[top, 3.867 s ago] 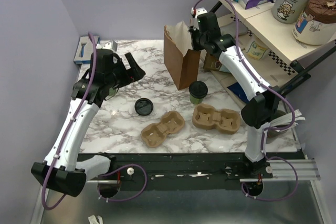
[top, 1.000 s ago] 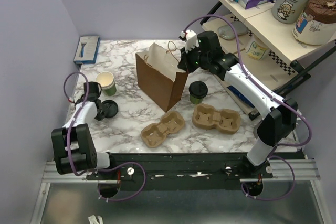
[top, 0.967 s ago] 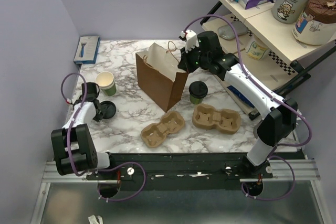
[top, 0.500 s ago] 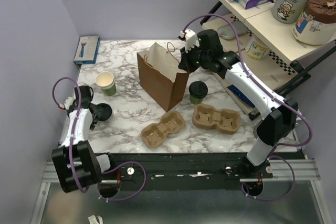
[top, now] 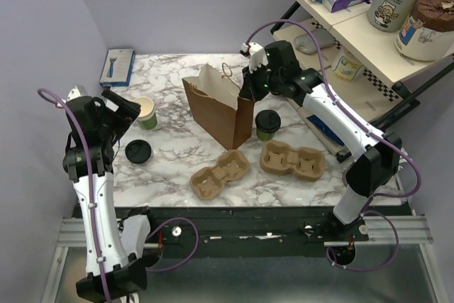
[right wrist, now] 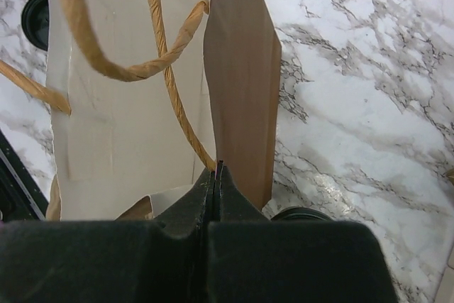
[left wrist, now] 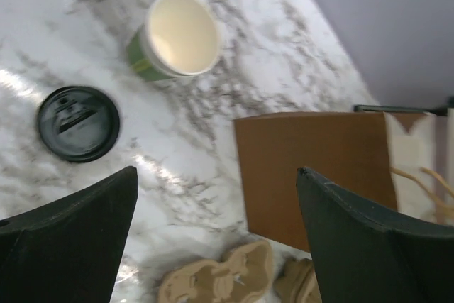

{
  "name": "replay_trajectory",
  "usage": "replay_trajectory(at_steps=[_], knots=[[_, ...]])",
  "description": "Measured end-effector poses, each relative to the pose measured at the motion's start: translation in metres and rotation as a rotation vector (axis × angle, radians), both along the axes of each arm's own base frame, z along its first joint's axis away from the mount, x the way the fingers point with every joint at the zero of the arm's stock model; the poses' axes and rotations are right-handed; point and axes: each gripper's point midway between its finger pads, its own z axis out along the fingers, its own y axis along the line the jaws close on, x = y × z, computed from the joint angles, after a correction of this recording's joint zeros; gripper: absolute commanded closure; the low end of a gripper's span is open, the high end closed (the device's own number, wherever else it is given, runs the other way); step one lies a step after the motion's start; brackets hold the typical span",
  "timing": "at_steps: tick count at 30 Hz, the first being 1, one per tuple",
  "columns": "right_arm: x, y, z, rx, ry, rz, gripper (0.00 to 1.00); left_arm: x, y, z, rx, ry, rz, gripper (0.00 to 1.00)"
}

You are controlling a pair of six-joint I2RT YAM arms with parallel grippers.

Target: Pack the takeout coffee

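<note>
Our right gripper (right wrist: pixel 216 174) has its fingers clenched flat together on the top edge of the brown paper bag (top: pixel 221 117), pinching one wall near the twine handle. Our left gripper (left wrist: pixel 216 175) is spread wide and holds nothing. It hangs high above an open green cup (left wrist: pixel 177 37) and a loose black lid (left wrist: pixel 78 123). The takeout coffee (top: pixel 267 124), lid on, stands on the marble just beside the bag's right wall, close under our right wrist. We judge the step in hand to be holding the bag's mouth open for the cup. To do it well we want a firm pinch that lifts the wall outward without dragging the bag, since a tug could tip it onto the coffee so near. Our right arm reaches long from its base, forward and leftward, wrist pointing down at the bag. Our left arm stands tall at the table's left edge, wrist tipped downward.
</note>
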Motion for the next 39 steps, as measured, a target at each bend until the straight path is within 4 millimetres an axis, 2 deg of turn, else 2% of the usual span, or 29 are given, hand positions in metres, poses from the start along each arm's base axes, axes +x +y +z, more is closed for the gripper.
replay_trajectory(at_steps=[1,5,7,9,12,14,17,21,24,26,31,34,35,38,39], knots=[[-0.001,0.001,0.000,0.005,0.008,-0.005,0.95,0.003,-0.009,0.014,-0.006,-0.051,-0.039,0.01],[-0.004,0.005,0.002,0.021,0.030,-0.028,0.96,0.013,-0.045,0.044,-0.039,-0.150,-0.169,0.01],[-0.004,0.007,0.001,0.018,0.033,-0.045,0.95,0.022,-0.078,0.056,-0.061,-0.169,-0.271,0.01],[-0.004,0.008,0.000,0.010,0.031,-0.065,0.96,0.033,-0.121,0.068,-0.082,-0.187,-0.399,0.01],[-0.002,0.007,0.000,0.001,0.026,-0.100,0.96,0.053,-0.164,0.067,-0.097,-0.159,-0.490,0.01],[-0.001,0.006,0.000,-0.003,0.023,-0.117,0.96,0.063,-0.182,0.061,-0.085,-0.130,-0.506,0.01],[0.001,0.004,-0.001,-0.005,0.020,-0.142,0.95,0.069,-0.211,0.052,-0.023,-0.081,-0.518,0.01],[0.002,-0.001,0.000,-0.013,0.010,-0.169,0.95,0.070,-0.224,0.052,0.062,-0.058,-0.482,0.01],[0.002,-0.006,0.001,-0.018,0.000,-0.184,0.96,0.076,-0.221,0.049,0.119,-0.029,-0.430,0.01],[-0.001,-0.009,0.002,-0.017,-0.012,-0.189,0.96,0.084,-0.215,0.037,0.165,0.014,-0.383,0.01],[-0.006,-0.014,0.009,-0.005,-0.030,-0.191,0.95,0.095,-0.207,-0.009,0.269,0.160,-0.330,0.03],[-0.005,-0.014,0.012,0.001,-0.039,-0.190,0.94,0.096,-0.207,-0.030,0.304,0.228,-0.328,0.26],[-0.005,-0.013,0.012,0.001,-0.042,-0.190,0.93,0.096,-0.206,-0.033,0.310,0.237,-0.327,0.49],[-0.005,-0.014,0.012,-0.002,-0.046,-0.191,0.92,0.096,-0.204,-0.034,0.314,0.245,-0.315,0.74],[-0.004,-0.014,0.012,-0.001,-0.047,-0.191,0.92,0.096,-0.203,-0.034,0.314,0.246,-0.313,0.77]])
